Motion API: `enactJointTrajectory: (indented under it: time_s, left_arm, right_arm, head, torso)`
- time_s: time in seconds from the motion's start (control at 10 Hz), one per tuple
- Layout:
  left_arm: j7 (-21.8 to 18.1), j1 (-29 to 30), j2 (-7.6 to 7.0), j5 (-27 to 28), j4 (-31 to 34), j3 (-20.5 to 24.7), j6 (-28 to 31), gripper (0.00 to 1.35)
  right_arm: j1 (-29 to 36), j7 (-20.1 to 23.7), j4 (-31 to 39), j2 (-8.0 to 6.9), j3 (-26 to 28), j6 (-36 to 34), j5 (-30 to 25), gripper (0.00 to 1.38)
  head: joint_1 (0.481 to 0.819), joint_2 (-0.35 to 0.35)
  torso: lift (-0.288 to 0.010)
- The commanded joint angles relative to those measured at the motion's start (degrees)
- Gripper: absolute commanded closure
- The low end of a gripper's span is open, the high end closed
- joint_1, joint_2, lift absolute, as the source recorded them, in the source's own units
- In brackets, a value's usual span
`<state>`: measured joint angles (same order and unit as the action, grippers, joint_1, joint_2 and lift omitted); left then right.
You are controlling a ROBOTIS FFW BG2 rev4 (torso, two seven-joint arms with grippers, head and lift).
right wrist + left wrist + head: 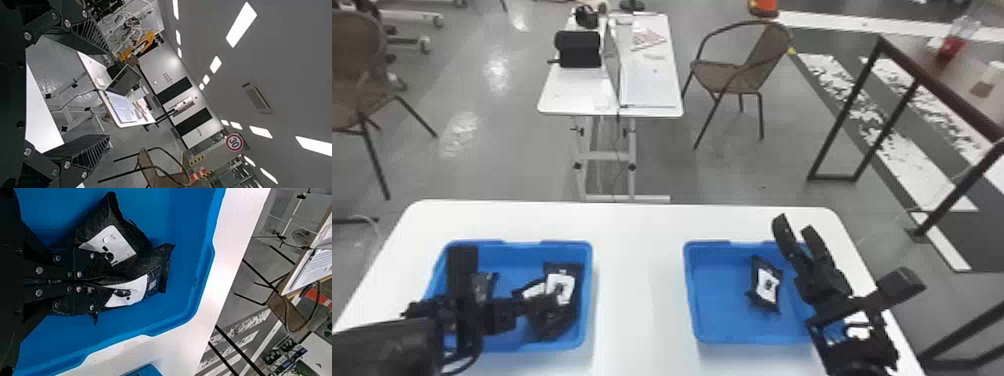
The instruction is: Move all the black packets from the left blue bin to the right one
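In the head view my left gripper [544,302] is low inside the left blue bin [522,245], over several black packets [561,287] with white labels. Seen from the left wrist, my left gripper [111,282] has its fingers pressed together on a black packet [135,290]; another labelled packet [117,244] lies against it. One black packet [767,285] lies in the right blue bin [722,330]. My right gripper [797,227] is parked raised over that bin's right side, with its fingers apart. The right wrist view has nothing between the fingers of my right gripper [108,95].
Both bins stand on a white table [637,280], with a strip of tabletop between them. Beyond the table are a small white desk [652,90] and a brown chair [732,75]. A dark-framed table [932,75] stands at the far right.
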<state>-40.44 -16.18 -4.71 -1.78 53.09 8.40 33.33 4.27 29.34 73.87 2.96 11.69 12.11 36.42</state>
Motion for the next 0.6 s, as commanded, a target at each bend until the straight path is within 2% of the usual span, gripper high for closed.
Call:
enactJointTrajectory:
  time_s: [0.0,0.1,0.3,0.4,0.5]
  left_arm:
    - [-0.87,0.36,-0.47,1.78,0.09,-0.14,-4.51,1.21]
    - [-2.89,1.24,-0.74,0.99,1.23,0.30,-6.18,1.21]
    - [-5.88,6.86,-0.56,-1.39,12.39,2.06,-4.68,1.21]
    - [-8.78,9.41,-0.56,-1.47,17.75,2.68,-4.07,1.21]
    - [-13.35,10.73,-0.65,-1.12,20.74,2.50,-5.03,1.21]
  right_arm:
    - [0.03,0.01,-0.05,-0.06,-0.09,-0.07,0.41,0.29]
    - [0.03,0.19,-0.13,-0.06,-0.09,0.02,0.85,0.29]
    - [0.21,0.54,-0.05,-0.15,-0.18,-0.07,1.02,0.29]
    - [0.39,0.72,0.04,-0.15,-0.53,-0.07,1.55,0.29]
    - [0.56,1.33,0.48,-0.15,-0.79,-0.42,2.08,0.29]
  head:
    - [0.695,-0.130]
    - [0.695,-0.125]
    - [0.695,-0.121]
    - [0.695,-0.118]
    - [0.695,-0.119]
  torso:
    - [0.000]
    - [0.000]
    - [0.000]
    - [0.000]
    - [0.000]
